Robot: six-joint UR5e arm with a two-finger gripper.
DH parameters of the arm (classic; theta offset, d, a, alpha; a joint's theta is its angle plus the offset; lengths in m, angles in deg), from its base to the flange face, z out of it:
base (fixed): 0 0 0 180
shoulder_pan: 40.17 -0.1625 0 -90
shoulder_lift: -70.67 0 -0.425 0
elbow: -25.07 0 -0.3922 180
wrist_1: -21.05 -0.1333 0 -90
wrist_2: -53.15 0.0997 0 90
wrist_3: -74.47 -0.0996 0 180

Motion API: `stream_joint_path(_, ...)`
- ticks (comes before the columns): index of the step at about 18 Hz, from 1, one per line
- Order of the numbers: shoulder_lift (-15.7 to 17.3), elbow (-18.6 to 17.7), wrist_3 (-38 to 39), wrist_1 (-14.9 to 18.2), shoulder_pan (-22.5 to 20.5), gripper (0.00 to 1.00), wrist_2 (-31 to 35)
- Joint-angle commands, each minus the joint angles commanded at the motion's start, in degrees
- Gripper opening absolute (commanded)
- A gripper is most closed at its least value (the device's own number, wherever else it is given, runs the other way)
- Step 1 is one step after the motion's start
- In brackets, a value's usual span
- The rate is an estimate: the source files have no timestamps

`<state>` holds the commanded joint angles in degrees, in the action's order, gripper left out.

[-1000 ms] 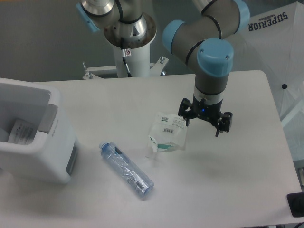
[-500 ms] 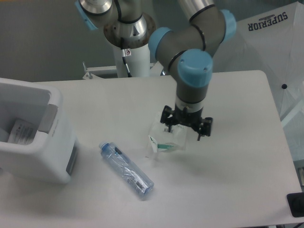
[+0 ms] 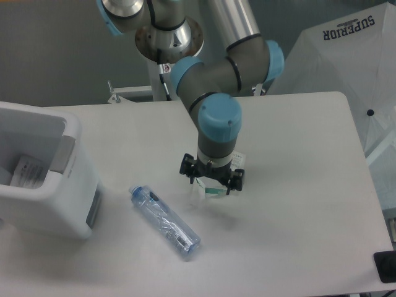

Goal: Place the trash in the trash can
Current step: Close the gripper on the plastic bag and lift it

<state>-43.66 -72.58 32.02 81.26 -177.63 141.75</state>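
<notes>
Hovering spread-jawed directly over the pouch [image 3: 212, 189], the gripper [image 3: 211, 181] straddles it on the table [image 3: 297, 204], while the bottle [image 3: 164, 219] lies diagonally to its lower left, short of the trash can [image 3: 46, 179].

Pincer [image 3: 211, 183] now shifted left, directly over the pouch [image 3: 213, 189].

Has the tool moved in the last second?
Yes. The tool went left, toward the bin, and is now over the pouch.
</notes>
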Motion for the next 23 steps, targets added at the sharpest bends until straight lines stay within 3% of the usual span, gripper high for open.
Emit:
stream_joint_path(2,-0.4,0.0,-0.1,0.0,0.0,1.00,0.0)
stream_joint_path(3,-0.4,0.0,-0.1,0.1,0.0,0.94,0.1)
stream_joint_path(5,-0.5,-0.3,-0.2,0.2,0.0,0.63,0.7)
stream_joint_path(6,-0.8,-0.4,-0.1,0.3,0.1,0.34,2.6)
stream_joint_path(7,-1.1,-0.4,0.0,0.3,0.1,0.17,3.3)
stream_joint_path(9,-1.0,-0.4,0.0,0.3,0.1,0.01,3.3)
stream_joint_path(17,1.0,0.7,-0.1,0.4,0.1,0.00,1.3)
stream_joint_path(23,7.0,2.7,0.0,0.6,-0.9,0.00,-4.6)
